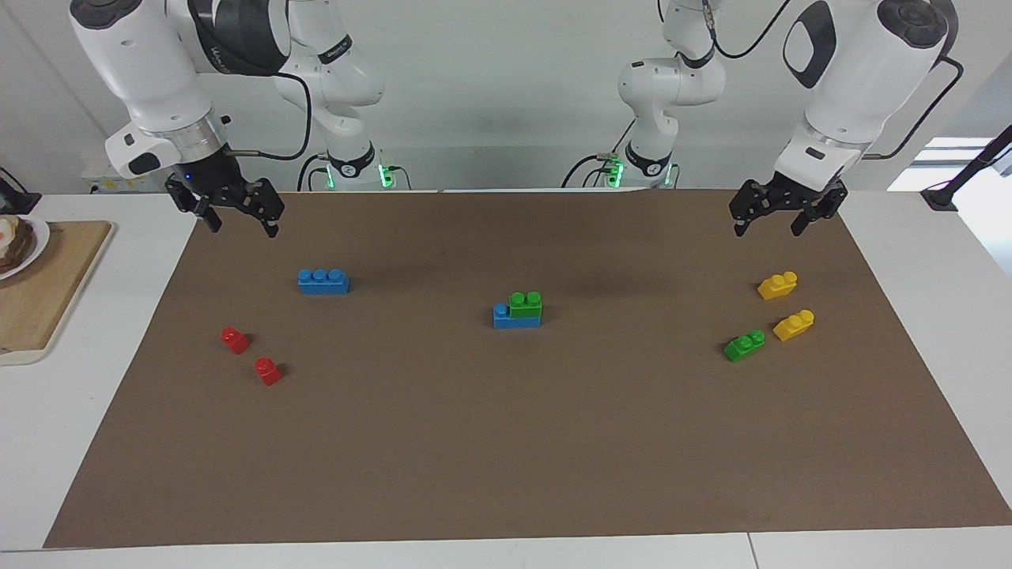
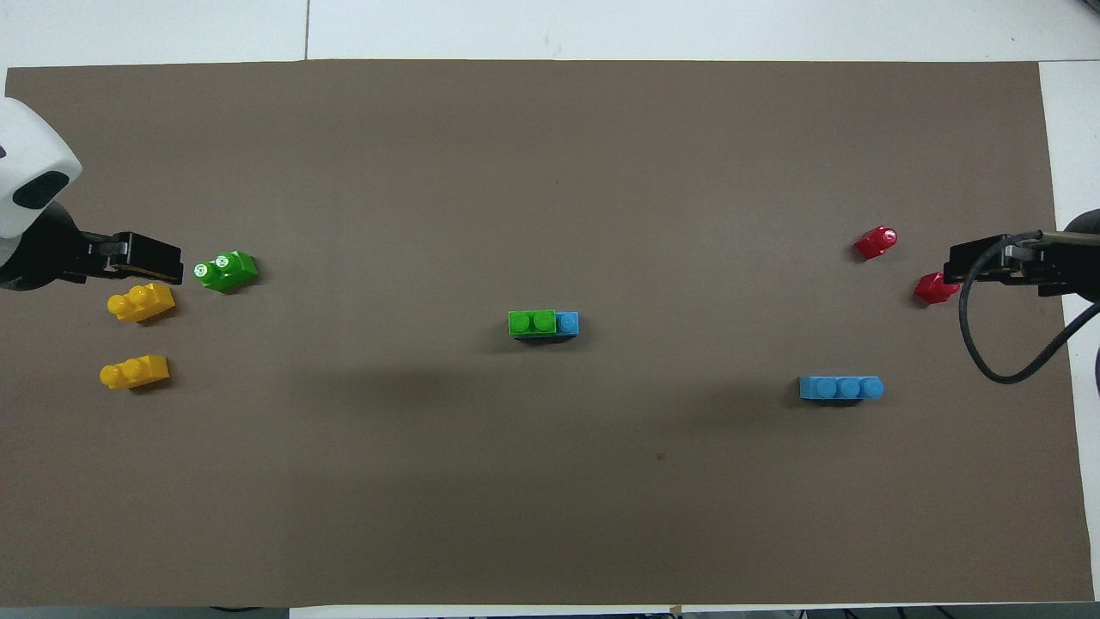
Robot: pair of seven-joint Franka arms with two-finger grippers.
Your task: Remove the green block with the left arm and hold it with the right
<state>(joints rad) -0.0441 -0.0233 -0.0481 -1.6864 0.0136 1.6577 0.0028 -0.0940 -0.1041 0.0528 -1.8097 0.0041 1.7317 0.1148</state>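
A green block (image 1: 526, 304) sits stacked on a three-stud blue brick (image 1: 503, 318) at the middle of the brown mat; the stack also shows in the overhead view (image 2: 532, 321). A second green block (image 1: 745, 345) (image 2: 225, 271) lies loose toward the left arm's end. My left gripper (image 1: 768, 229) hangs open and empty in the air over the mat's edge by its base, apart from all bricks. My right gripper (image 1: 243, 227) hangs open and empty over the mat's edge at the right arm's end. Both grippers' tips show in the overhead view: the left gripper (image 2: 172, 262) and the right gripper (image 2: 952, 271).
Two yellow bricks (image 1: 777, 285) (image 1: 794, 325) lie beside the loose green block. A loose blue brick (image 1: 323, 281) and two red bricks (image 1: 234, 340) (image 1: 268, 371) lie toward the right arm's end. A wooden board (image 1: 47, 292) with a plate lies off the mat there.
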